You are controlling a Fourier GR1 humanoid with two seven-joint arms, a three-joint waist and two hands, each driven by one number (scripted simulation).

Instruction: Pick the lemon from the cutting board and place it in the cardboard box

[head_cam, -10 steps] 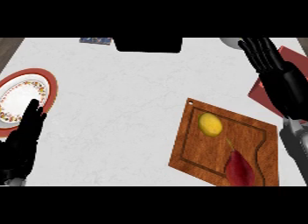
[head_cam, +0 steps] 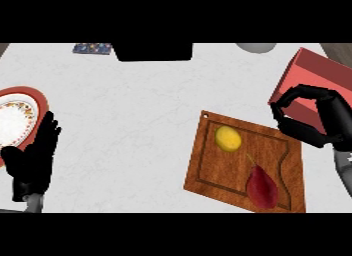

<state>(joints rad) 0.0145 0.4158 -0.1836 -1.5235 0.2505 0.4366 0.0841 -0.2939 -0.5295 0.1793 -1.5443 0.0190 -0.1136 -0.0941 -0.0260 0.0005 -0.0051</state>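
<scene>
**Right hand curled and empty beside the board, lemon on the wood**

The right hand (head_cam: 315, 120) shows at the right of the head view, its fingers and thumb bent inward toward each other in a narrow hooked shape with nothing between them. It overlaps the near edge of the red cardboard box (head_cam: 312, 75), which extends up and away behind it toward the far right corner of the counter (head_cam: 135, 115).

Just to the left of that hand and slightly nearer lies the wooden cutting board (head_cam: 208, 170), set at an angle. The lemon (head_cam: 228, 138) rests on the board's upper part, to the hand's left and apart from its fingertips. Below the lemon, nearer the lower edge of the view, a dark red pear-shaped fruit (head_cam: 262, 187) lies on the same board, below and left of the hand.

The left hand (head_cam: 35, 155) shows at the view's left edge, fingers straight and pointing up, holding nothing. Just beyond and to the left of it sits 1 plate (head_cam: 9, 120) with a red rim and a patterned band; the fingertips overlap its right edge.
</scene>
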